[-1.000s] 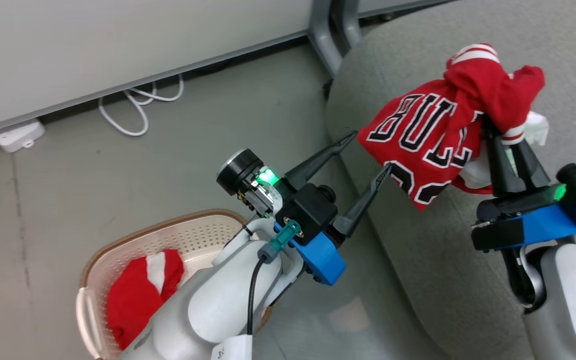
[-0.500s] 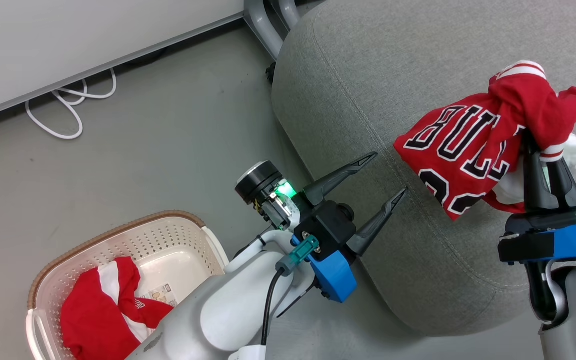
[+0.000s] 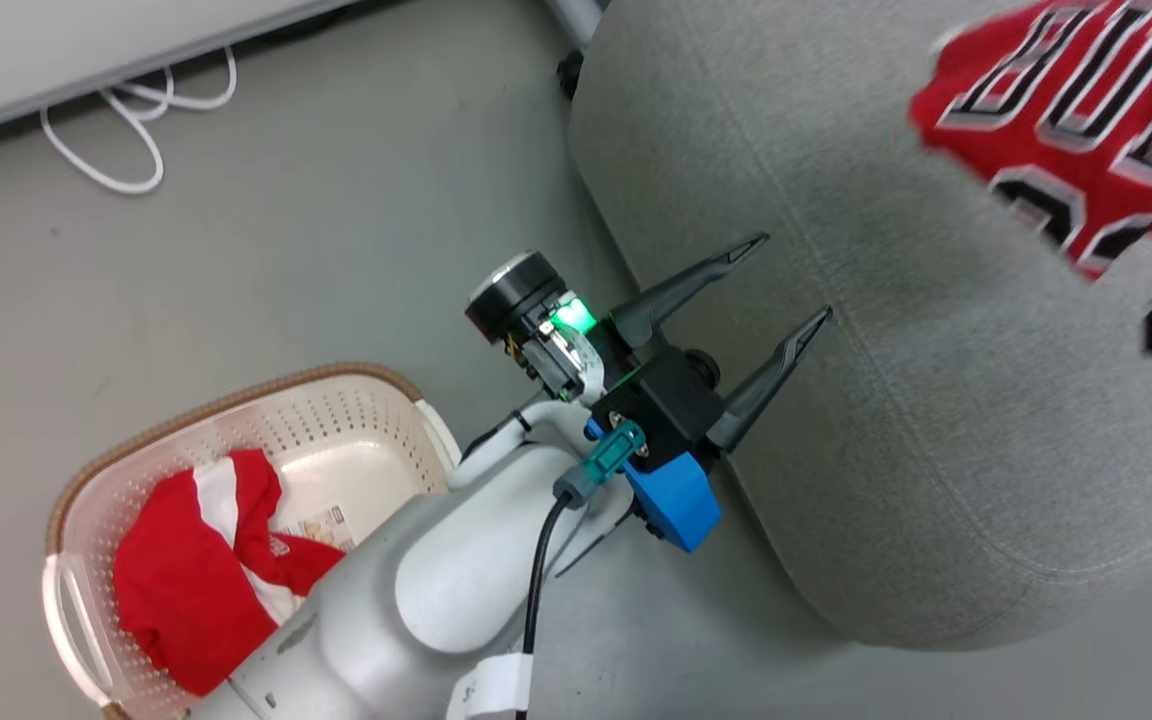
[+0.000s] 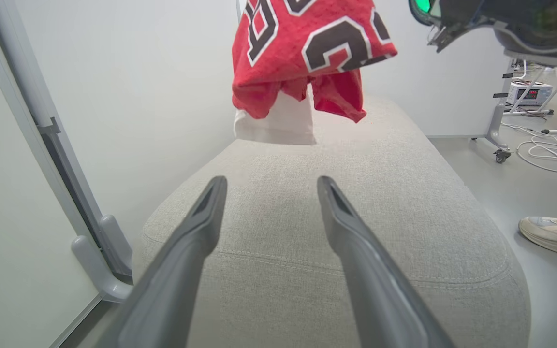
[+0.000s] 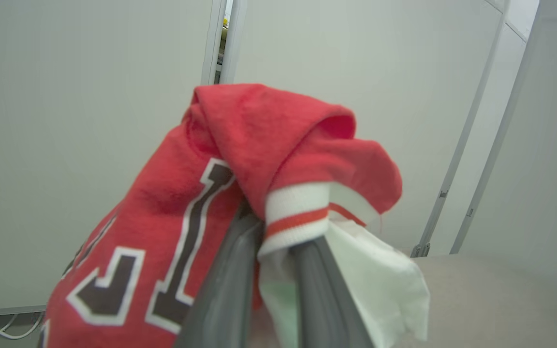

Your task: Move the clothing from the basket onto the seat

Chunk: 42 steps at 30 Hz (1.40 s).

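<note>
The grey seat (image 3: 936, 400) fills the right side, and the cream basket (image 3: 336, 430) stands on the floor to its left. A red jersey (image 3: 1066, 130) with black-and-white lettering hangs over the seat, clamped between the right gripper's (image 5: 276, 251) fingers together with some white cloth. A red-and-white striped piece (image 3: 186, 590) lies in the basket. The left gripper (image 3: 794, 278) hovers at the seat's edge, fingers spread and holding nothing.

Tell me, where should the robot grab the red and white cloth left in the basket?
Probably the raised bunch by the white stripe on the red-and-white cloth, coming straight down from above. It lies crumpled low inside the basket, whose walls block the sides. The open left gripper is nearest.
</note>
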Tool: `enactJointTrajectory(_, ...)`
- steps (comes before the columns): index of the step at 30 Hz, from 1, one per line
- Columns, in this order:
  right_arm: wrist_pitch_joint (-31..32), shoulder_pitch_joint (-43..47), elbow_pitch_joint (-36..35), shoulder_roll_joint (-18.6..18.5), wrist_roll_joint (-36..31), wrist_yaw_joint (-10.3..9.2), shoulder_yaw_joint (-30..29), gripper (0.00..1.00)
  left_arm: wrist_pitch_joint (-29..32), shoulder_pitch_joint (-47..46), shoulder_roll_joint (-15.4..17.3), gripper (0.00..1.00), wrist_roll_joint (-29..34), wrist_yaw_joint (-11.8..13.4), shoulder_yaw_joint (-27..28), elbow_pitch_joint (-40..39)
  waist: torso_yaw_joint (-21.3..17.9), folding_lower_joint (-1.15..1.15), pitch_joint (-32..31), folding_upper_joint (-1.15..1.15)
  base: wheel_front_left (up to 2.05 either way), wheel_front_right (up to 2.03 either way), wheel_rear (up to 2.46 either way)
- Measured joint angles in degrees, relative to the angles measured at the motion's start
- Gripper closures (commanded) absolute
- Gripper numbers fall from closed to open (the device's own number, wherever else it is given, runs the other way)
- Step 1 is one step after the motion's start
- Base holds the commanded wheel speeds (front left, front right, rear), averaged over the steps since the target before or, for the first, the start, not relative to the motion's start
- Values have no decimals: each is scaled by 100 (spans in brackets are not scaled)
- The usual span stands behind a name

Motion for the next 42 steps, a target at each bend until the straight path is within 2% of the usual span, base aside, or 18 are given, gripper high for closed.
enactJointTrajectory(10, -1, -1688, -36, -918, 22, 0, -1070, 100, 30, -700, 166, 0, 266, 8, -10, -26, 279, 0, 1071, 0, 0, 0, 0)
enactJointTrajectory(14, -2, -2102, 244, -1269, 79, 0, -1468, 100, 62, -943, 261, 0, 355, 7, -13, -93, 389, 1, 1551, 0, 0, 0, 0)
enactJointTrajectory(19, 0, -2266, 856, -1603, 64, 0, -1626, 100, 116, -1189, 345, 0, 431, 7, -16, -205, 497, 1, 2090, 0, 0, 0, 0)
enactJointTrajectory(25, -1, -2240, 1706, -1666, -52, 0, -1771, 100, 130, -1324, 363, 0, 486, 43, -48, -290, 612, 1, 2522, 0, 0, 0, 0)
enactJointTrajectory(34, -1, -2036, 2640, -1303, -122, 0, -1577, 100, 111, -1380, 370, 0, 486, 51, -114, -287, 663, 0, 2605, 0, 0, 0, 0)
enactJointTrajectory(35, -1, -2036, 2679, -1266, -104, 0, -1566, 75, 110, -1380, 375, 0, 466, 52, -115, -279, 661, 0, 2590, 0, 0, 0, 0)
enactJointTrajectory(36, -1, -2035, 2726, -1227, -62, 0, -1564, 75, 103, -1380, 379, 0, 450, 53, -116, -270, 659, 1, 2569, 0, 0, 0, 0)
enactJointTrajectory(37, -1, -2026, 2755, -1203, -24, 0, -1568, 50, 94, -1380, 381, 0, 449, 55, -119, -261, 657, 1, 2543, 0, 0, 0, 0)
enactJointTrajectory(38, -1, -1995, 2751, -1196, -21, 0, -1564, 0, 85, -1379, 387, 0, 444, 57, -125, -249, 653, 1, 2511, 0, 0, 0, 0)
enactJointTrajectory(42, 0, -1430, 2431, -1136, -64, 0, -1562, 0, 32, -1212, 391, 0, 318, 129, -87, -180, 628, 0, 2151, 0, 0, 0, 0)
